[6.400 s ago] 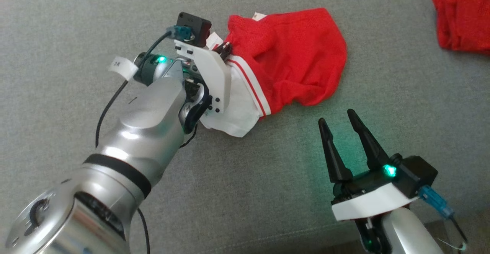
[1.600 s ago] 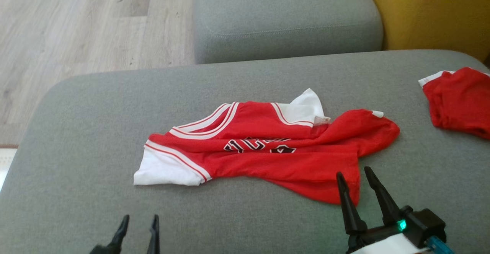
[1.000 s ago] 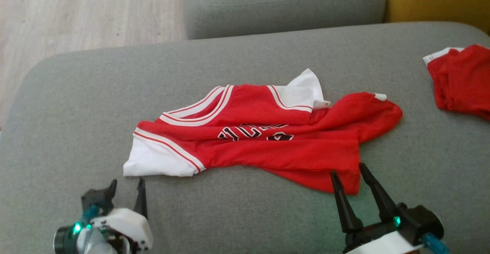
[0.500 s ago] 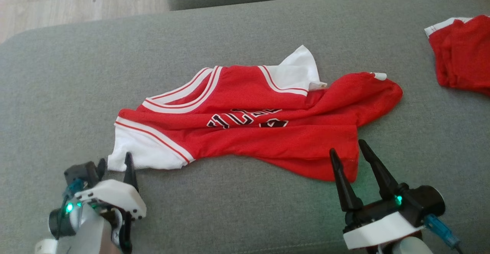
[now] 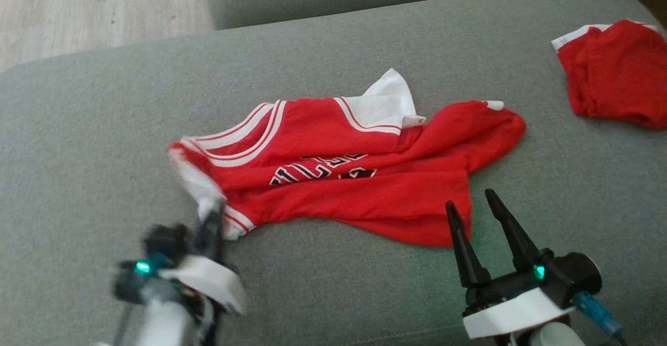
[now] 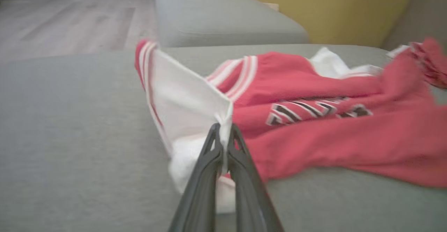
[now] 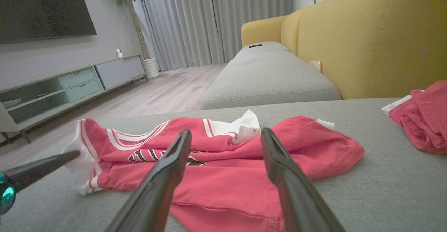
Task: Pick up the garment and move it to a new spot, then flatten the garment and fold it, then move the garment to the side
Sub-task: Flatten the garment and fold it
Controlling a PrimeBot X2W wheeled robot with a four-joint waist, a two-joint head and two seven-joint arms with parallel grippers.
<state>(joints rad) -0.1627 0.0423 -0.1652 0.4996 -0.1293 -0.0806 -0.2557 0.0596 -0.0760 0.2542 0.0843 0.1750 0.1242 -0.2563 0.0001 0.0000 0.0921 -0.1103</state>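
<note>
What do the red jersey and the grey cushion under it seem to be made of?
The jersey: probably a thin synthetic knit, matte; it creases softly and its white sleeve bunches where the left gripper pinches it. The cushion: apparently a woven upholstery fabric, matte grey with a fine flecked texture.

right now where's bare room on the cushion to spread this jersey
Widest bare patch: grey cushion left of the jersey, to its rounded edge. A narrower gap sits between jersey and the other red garment. Crowded in front, by left gripper and right gripper.
</note>
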